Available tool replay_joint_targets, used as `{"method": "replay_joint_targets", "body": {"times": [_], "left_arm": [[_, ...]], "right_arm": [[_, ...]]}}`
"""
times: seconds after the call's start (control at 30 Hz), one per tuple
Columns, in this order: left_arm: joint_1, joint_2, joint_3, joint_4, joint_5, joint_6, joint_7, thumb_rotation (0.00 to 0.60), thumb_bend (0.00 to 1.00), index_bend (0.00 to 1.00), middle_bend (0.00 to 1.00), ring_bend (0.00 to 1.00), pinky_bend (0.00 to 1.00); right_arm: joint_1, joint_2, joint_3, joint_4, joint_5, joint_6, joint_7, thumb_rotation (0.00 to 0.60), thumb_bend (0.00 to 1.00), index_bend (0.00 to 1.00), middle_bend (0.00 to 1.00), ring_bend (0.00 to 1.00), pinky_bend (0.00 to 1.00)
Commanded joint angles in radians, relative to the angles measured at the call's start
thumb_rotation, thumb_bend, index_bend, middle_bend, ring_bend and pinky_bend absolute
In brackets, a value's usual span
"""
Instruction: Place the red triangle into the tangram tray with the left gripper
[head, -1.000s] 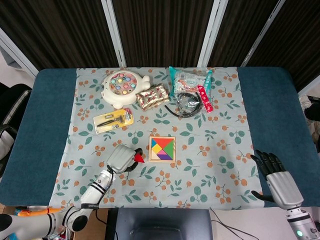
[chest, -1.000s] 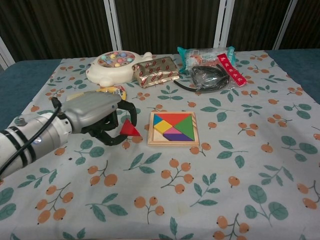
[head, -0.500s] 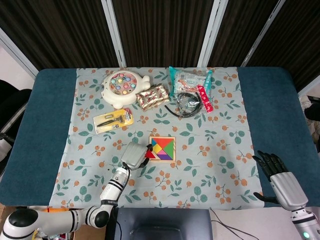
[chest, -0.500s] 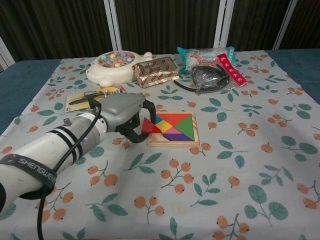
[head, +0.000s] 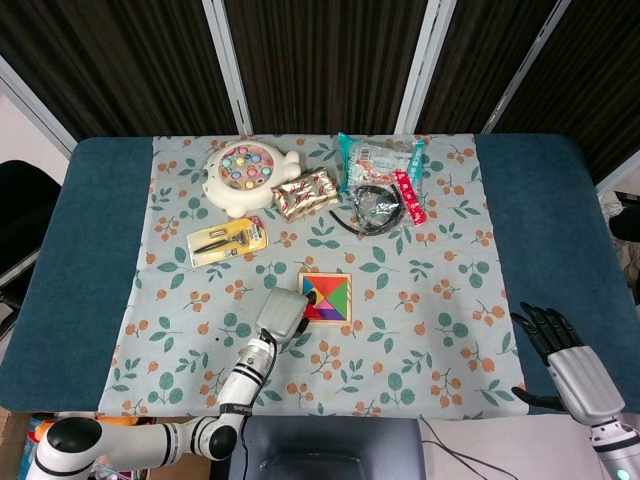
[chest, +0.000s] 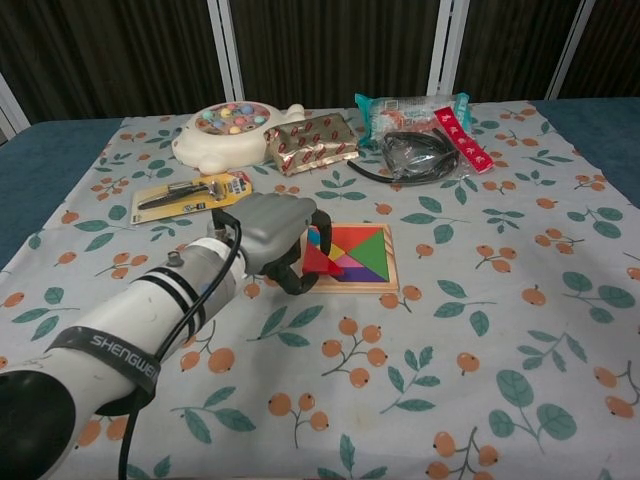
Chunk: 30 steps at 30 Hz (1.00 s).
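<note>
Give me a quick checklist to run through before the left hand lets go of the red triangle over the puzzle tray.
1. Left hand holds the red triangle: ok, the piece sits between its fingers at the tray's left edge.
2. Triangle over the tray: ok, it overlaps the left side in the chest view.
3. Triangle lying flat in its slot: not ok, it looks tilted and raised above the other pieces.
4. Open slot under it: cannot tell, the hand and piece hide that corner.
5. Right hand out of the way: ok, it is at the table's near right edge, far from the tray.
6. Tray's surroundings: ok, only the cloth lies next to it.
</note>
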Motion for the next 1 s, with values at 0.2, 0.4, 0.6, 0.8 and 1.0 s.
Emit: {"method": "replay_joint_targets", "body": {"times": [0.2, 0.4, 0.6, 0.8, 1.0], "left_arm": [[-0.012, -0.009, -0.014, 0.008, -0.040, 0.003, 0.024, 0.600, 0.38, 0.54, 1.00, 1.00, 1.00], [-0.014, -0.003, -0.018, 0.000, -0.061, 0.003, 0.026, 0.600, 0.37, 0.53, 1.00, 1.00, 1.00], [-0.019, -0.008, -0.011, 0.000, -0.068, 0.005, 0.028, 0.600, 0.37, 0.51, 1.00, 1.00, 1.00], [-0.023, -0.019, -0.007, 0.008, -0.073, 0.010, 0.029, 0.600, 0.37, 0.50, 1.00, 1.00, 1.00], [-0.026, -0.024, -0.004, 0.012, -0.081, 0.010, 0.031, 0.600, 0.38, 0.48, 1.00, 1.00, 1.00]], "right_arm": [[-0.002, 0.002, -0.001, 0.002, -0.002, 0.005, 0.006, 0.600, 0.16, 0.00, 0.00, 0.00, 0.00], [-0.002, 0.001, 0.000, 0.002, -0.002, 0.006, 0.003, 0.600, 0.16, 0.00, 0.00, 0.00, 0.00], [-0.002, -0.001, 0.000, 0.000, 0.000, 0.005, -0.003, 0.600, 0.16, 0.00, 0.00, 0.00, 0.00], [-0.002, 0.000, 0.000, 0.000, -0.002, 0.007, 0.000, 0.600, 0.16, 0.00, 0.00, 0.00, 0.00], [-0.004, 0.002, -0.001, 0.003, -0.004, 0.012, 0.010, 0.600, 0.16, 0.00, 0.00, 0.00, 0.00]]}}
